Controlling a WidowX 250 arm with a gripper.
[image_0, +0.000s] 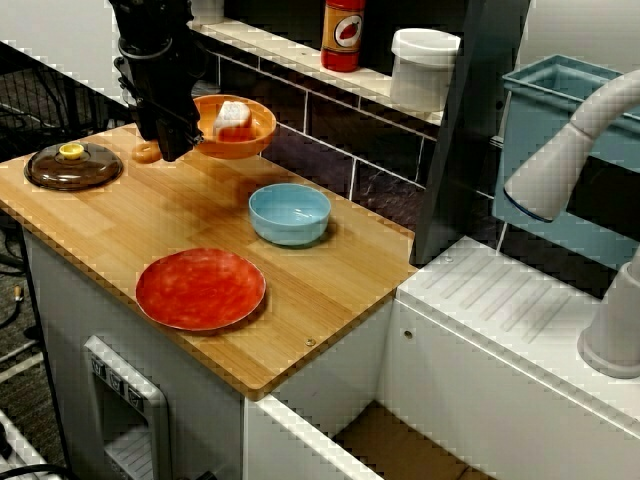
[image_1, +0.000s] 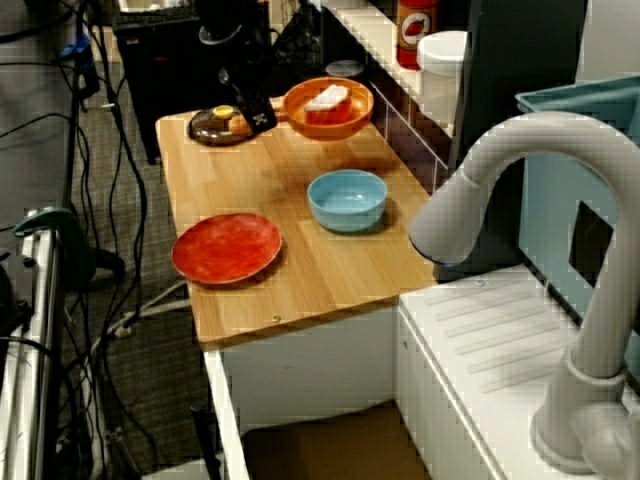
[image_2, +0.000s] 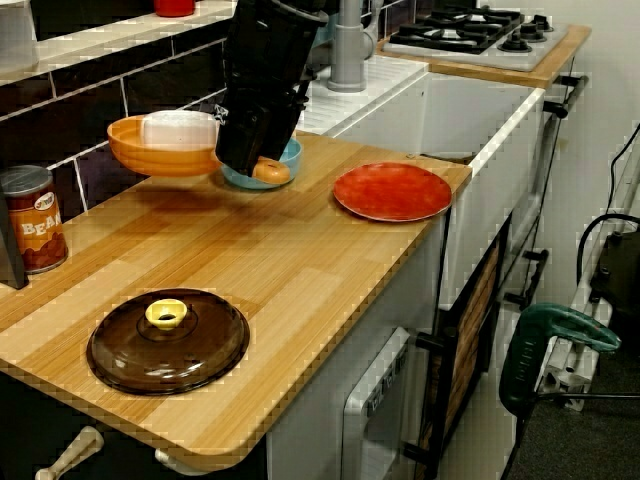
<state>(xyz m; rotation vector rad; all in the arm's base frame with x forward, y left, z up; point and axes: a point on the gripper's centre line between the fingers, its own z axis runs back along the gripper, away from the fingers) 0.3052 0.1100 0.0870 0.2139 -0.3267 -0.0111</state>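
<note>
My black gripper (image_0: 168, 138) is shut on the short handle (image_0: 147, 152) of an orange pan-like bowl (image_0: 238, 128). It holds the bowl a little above the wooden counter (image_0: 330, 290), near the back wall. In the bowl lies a white and red piece of food (image_0: 233, 117). From the counter's end, the gripper (image_2: 262, 160) hides part of a blue bowl (image_2: 291, 160), and the orange bowl (image_2: 165, 148) casts a shadow on the wood. From the sink side, the gripper (image_1: 255, 115) is just left of the orange bowl (image_1: 328, 108).
An empty blue bowl (image_0: 290, 213) and a red plate (image_0: 200, 288) sit on the counter nearer the sink. A brown glass lid with a yellow knob (image_0: 72, 165) lies at the left end. A bean can (image_2: 32, 218) stands by the wall. A red bottle (image_0: 343, 35) and a white tub (image_0: 424, 68) are on the ledge.
</note>
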